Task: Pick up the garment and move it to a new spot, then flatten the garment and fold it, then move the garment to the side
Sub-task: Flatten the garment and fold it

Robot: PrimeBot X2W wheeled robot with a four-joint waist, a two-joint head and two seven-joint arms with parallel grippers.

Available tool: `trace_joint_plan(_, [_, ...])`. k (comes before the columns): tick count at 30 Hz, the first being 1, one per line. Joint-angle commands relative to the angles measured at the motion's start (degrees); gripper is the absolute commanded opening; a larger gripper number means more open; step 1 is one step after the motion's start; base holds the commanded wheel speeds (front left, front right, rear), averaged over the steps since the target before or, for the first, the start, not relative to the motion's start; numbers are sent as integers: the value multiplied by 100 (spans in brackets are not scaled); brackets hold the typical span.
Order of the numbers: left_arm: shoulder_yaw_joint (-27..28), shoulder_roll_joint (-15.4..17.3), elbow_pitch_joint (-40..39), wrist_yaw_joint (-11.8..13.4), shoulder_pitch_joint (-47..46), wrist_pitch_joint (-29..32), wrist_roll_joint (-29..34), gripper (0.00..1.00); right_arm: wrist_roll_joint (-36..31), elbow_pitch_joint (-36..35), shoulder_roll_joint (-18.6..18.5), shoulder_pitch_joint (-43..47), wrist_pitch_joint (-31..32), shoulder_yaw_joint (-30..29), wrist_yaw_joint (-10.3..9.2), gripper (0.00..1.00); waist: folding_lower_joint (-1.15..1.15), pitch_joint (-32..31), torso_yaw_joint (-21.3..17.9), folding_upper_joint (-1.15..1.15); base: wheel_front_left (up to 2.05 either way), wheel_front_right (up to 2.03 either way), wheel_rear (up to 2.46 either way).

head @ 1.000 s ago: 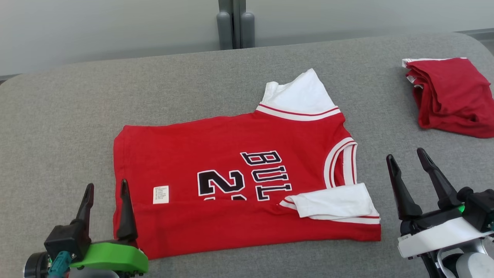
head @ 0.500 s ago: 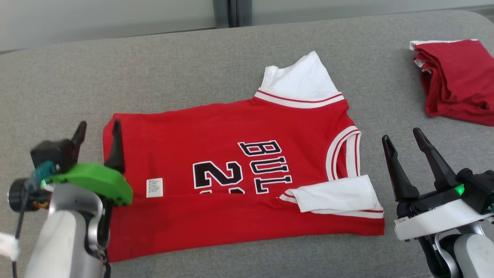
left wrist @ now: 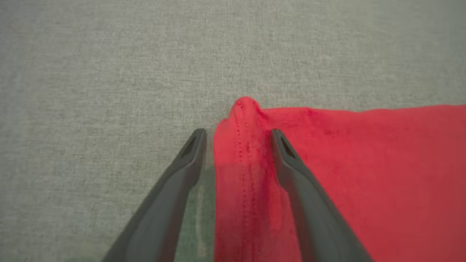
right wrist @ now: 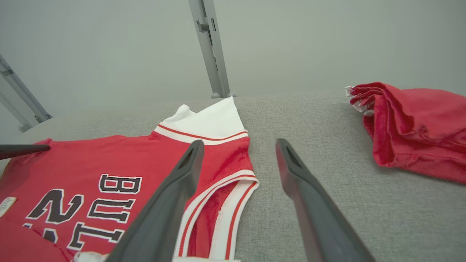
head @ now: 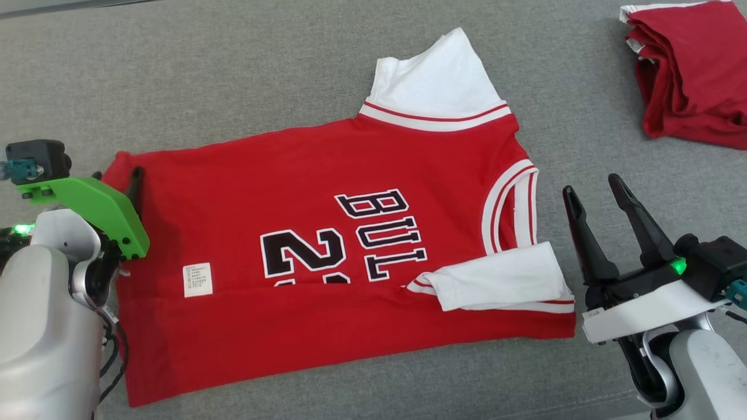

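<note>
left hand (left wrist: pixel 237 134) straddling garment (head: pixel 303 169) corner, jaws apart

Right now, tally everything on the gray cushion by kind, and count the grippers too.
red basketball jersey, partly folded: 1
bunched red garment, white trim, far right: 1
grippers: 2 (left gripper at the jersey's hem corner, right gripper beside the armhole)
Total: 4
</note>
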Motion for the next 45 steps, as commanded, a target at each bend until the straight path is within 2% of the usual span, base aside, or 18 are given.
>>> trace_joint_plan(1, [-18, 17, 128, -53, -111, 23, -108, 0, 71, 75, -42, -85, -50, -17, -9, 100, 0, 77, -61, 0, 0, 0, 0])
trace_joint_plan(10, [-110, -6, 601, -142, -334, -315, -227, 0, 382, 835, -248, -683, -188, -315, -8, 100, 0, 174, 0, 0, 0, 0, 0])
trace_joint_plan(18, [-360, -255, 653, -187, -681, -604, -266, 0, 897, 1848, -611, -2014, -249, 7, -8, 100, 0, 598, 411, 0, 0, 0, 0])
trace_joint_plan(21, [-496, -409, 652, -205, -860, -698, -263, 0, 1128, 2256, -747, -2653, -246, 322, -8, 100, 0, 799, 647, 0, 0, 0, 0])
trace_joint_plan(23, [-684, -596, 694, -217, -1105, -835, -277, 0, 1345, 2804, -944, -3513, -149, 811, -8, 100, 0, 1012, 946, 0, 0, 0, 0])
trace_joint_plan(27, [-957, -841, 836, -209, -1377, -1059, -337, 0, 1696, 3598, -1126, -4536, 104, 1558, -8, 100, 0, 1208, 1299, 0, 0, 0, 0])
trace_joint_plan(34, [-1236, -883, 1046, -201, -1506, -1283, -486, 0, 2104, 4461, -1239, -5223, 734, 2429, -8, 100, 0, 1230, 1423, 0, 0, 0, 0])
trace_joint_plan(35, [-1274, -882, 1070, -200, -1516, -1301, -511, 0, 2161, 4534, -1250, -5280, 808, 2520, -8, 95, 0, 1229, 1427, 0, 0, 0, 0])
trace_joint_plan(36, [-1314, -877, 1096, -199, -1520, -1324, -538, 0, 2238, 4627, -1262, -5331, 940, 2643, -8, 62, 0, 1224, 1429, 0, 0, 0, 0])
trace_joint_plan(37, [-1340, -872, 1116, -199, -1523, -1335, -560, 0, 2268, 4683, -1278, -5369, 1009, 2740, -8, 44, 0, 1218, 1428, 0, 0, 0, 0])
trace_joint_plan(38, [-1373, -865, 1126, -199, -1527, -1379, -586, 0, 2360, 4723, -1297, -5408, 1078, 2833, -8, 0, 0, 1210, 1423, 0, 0, 0, 0])
trace_joint_plan(41, [-1471, -838, 1128, -200, -1534, -1507, -667, 0, 2488, 4714, -1401, -5519, 997, 3057, -9, 0, 0, 1157, 1410, 0, 0, 0, 0])
trace_joint_plan(45, [-1506, -743, 1073, -201, -1545, -1827, -716, 0, 2587, 4591, -1530, -5541, 413, 3261, -9, 0, 0, 998, 1379, 0, 0, 0, 0])
